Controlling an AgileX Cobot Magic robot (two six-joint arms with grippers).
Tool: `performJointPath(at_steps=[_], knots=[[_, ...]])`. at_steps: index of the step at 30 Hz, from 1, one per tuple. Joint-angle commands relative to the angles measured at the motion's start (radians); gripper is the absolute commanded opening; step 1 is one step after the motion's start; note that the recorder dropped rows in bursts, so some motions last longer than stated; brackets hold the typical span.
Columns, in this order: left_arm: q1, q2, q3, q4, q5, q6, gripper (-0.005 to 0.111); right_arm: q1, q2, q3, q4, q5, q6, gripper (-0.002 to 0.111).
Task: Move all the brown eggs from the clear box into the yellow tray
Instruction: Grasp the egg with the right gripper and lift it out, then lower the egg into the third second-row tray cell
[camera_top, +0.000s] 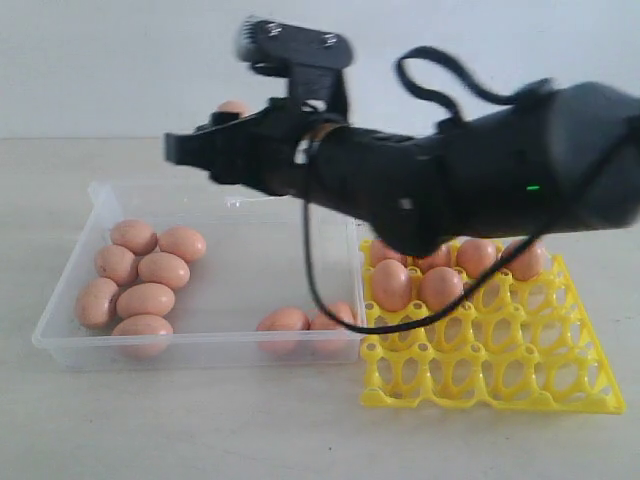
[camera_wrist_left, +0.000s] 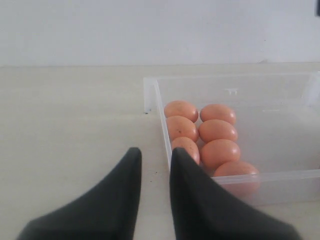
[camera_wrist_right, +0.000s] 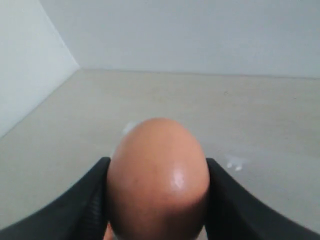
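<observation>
My right gripper (camera_wrist_right: 157, 167) is shut on one brown egg (camera_wrist_right: 157, 180), which fills the gap between its black fingers. In the exterior view this gripper (camera_top: 212, 138) hangs above the back of the clear box (camera_top: 100, 205), and the held egg (camera_top: 232, 107) peeks out behind it. A cluster of brown eggs (camera_top: 145, 298) lies at the box's left end, and two more (camera_top: 284, 321) lie by its front wall. The yellow tray (camera_top: 500, 375) to the right of the box has several eggs (camera_top: 391, 284) in its back rows. My left gripper (camera_wrist_left: 155, 152) is open a little and empty, above the table, well away from the box.
The right arm (camera_top: 470, 170) stretches across from the right, above the tray's back rows and the box's right end. A black cable (camera_top: 330, 315) loops down from it in front of the box's right corner. A pale wall stands behind the table.
</observation>
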Motion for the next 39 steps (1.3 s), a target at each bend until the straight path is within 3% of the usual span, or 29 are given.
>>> performJointPath(at_steps=[1,3,5,8,11,17,24,32,36,39], knots=[[-0.003,-0.002,-0.003,-0.006,-0.001,-0.010,0.022,-0.208,-0.173,0.186,-0.505,-0.193,0.428,0.000],[-0.003,-0.002,-0.003,-0.006,-0.001,-0.010,0.022,-0.380,-0.192,0.228,-0.936,-0.392,0.764,0.000],[-0.003,-0.002,-0.003,-0.006,-0.001,-0.010,0.022,-0.549,-0.171,0.222,-1.219,-0.617,0.987,0.000],[-0.003,-0.002,-0.003,-0.006,-0.001,-0.010,0.022,-0.765,-0.122,0.208,-1.453,-0.846,1.136,0.000],[-0.003,-0.002,-0.003,-0.006,-0.001,-0.010,0.022,-0.871,-0.090,0.208,-1.609,-0.851,1.184,0.000],[-0.003,-0.002,-0.003,-0.006,-0.001,-0.010,0.022,-0.838,-0.072,0.208,-1.932,-0.767,1.212,0.000],[-0.003,-0.002,-0.003,-0.006,-0.001,-0.010,0.022,-0.784,-0.072,0.220,-1.932,-0.370,1.184,0.000],[-0.003,-0.002,-0.003,-0.006,-0.001,-0.010,0.022,-0.787,-0.072,0.242,-1.932,-0.424,1.202,0.000],[-0.003,-0.002,-0.003,-0.006,-0.001,-0.010,0.022,-0.787,-0.072,0.350,-1.932,-0.221,1.106,0.000],[-0.003,-0.002,-0.003,-0.006,-0.001,-0.010,0.022,-0.787,-0.072,0.388,-1.783,-0.233,0.955,0.000]])
